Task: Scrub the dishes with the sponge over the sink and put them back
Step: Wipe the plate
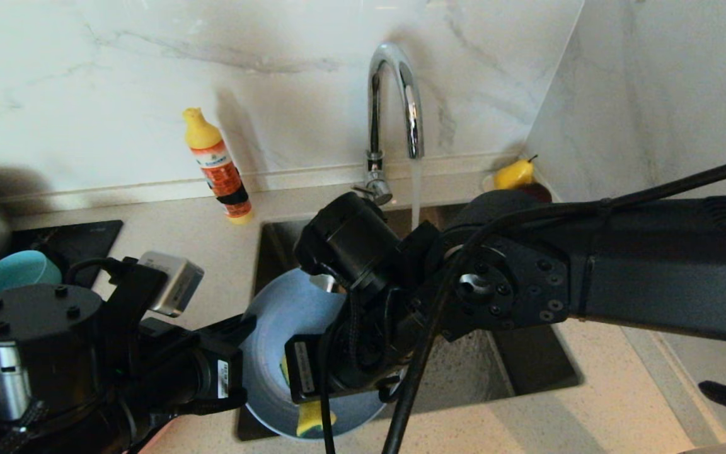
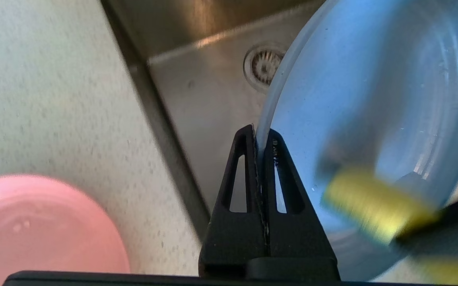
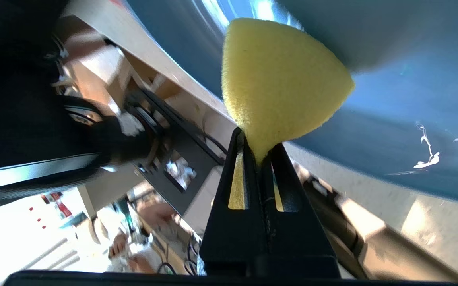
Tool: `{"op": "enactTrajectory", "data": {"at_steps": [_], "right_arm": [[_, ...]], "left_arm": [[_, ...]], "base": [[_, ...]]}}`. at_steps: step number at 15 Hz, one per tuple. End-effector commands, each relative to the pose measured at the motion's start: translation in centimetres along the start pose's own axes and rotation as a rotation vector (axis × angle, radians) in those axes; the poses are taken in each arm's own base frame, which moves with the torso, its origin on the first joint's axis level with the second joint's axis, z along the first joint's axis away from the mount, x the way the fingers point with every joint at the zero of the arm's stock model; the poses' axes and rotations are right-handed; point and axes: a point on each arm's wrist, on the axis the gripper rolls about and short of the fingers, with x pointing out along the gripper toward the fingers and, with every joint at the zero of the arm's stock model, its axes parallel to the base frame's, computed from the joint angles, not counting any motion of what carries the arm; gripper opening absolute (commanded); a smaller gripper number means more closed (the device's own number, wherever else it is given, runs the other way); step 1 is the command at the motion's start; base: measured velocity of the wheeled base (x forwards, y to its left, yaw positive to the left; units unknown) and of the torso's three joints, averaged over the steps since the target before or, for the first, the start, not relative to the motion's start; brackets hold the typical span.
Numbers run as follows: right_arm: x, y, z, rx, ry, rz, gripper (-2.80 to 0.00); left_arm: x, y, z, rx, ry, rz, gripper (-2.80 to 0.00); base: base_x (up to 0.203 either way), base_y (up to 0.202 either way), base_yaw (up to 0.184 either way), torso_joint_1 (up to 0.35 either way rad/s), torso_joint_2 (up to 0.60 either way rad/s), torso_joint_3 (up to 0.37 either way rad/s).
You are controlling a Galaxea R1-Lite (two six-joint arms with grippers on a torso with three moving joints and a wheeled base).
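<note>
The plate (image 1: 297, 315), matte grey-blue with a raised ring round its well, is held tilted over the near left corner of the sink (image 1: 527, 359), its hollow face turned up and towards the right arm. The left gripper (image 2: 261, 139) has its jaws closed tight on the plate's rim, on the side nearest the sink's drain (image 2: 262, 65). The sponge (image 3: 280, 79) lies against the plate's face near its lower edge, just inside the rim; soft yellow foam, squeezed to a fan where the right gripper (image 3: 259, 143) pinches it shut at the waist (the green layer hardly shows). So the surface to be scrubbed lies straight ahead of the sponge, and I judge that the next stroke runs across the plate's face, up from the low rim towards the middle. The right arm is plainly the working one, reaching in from across the sink. Water runs from the chrome tap (image 1: 394, 94) behind the plate. A pink plate (image 2: 46, 230) waits on the speckled counter left of the sink; a teal bowl (image 1: 15, 272) sits further left.
</note>
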Motion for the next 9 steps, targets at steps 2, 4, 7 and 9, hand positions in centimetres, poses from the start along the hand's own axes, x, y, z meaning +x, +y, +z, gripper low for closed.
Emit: {"op": "enactTrajectory", "data": {"at_steps": [2, 4, 7, 9], "right_arm": [[-2.2, -0.2, 1.0, 0.011, -0.068, 0.027, -2.8], [-2.6, -1.1, 1.7, 0.026, -0.088, 0.016, -2.8], [-4.3, -2.5, 2.6, 0.058, -0.119, -0.004, -2.8], [-5.3, -3.1, 2.2, 0.081, -0.09, -0.036, -2.8]], "left_arm": [[0.0, 0.0, -0.4, 0.004, 0.013, 0.001, -2.8], [-0.2, 0.1, -0.4, 0.003, 0.008, 0.001, -2.8], [-0.4, 0.1, -0.5, 0.0, 0.01, 0.001, -2.8], [-0.5, 0.2, -0.2, -0.008, -0.006, 0.001, -2.8]], "base": [[0.0, 0.0, 0.0, 0.0, 0.0, 0.0], [0.0, 0.0, 0.0, 0.0, 0.0, 0.0], [0.0, 0.0, 0.0, 0.0, 0.0, 0.0], [0.0, 0.0, 0.0, 0.0, 0.0, 0.0]]}}
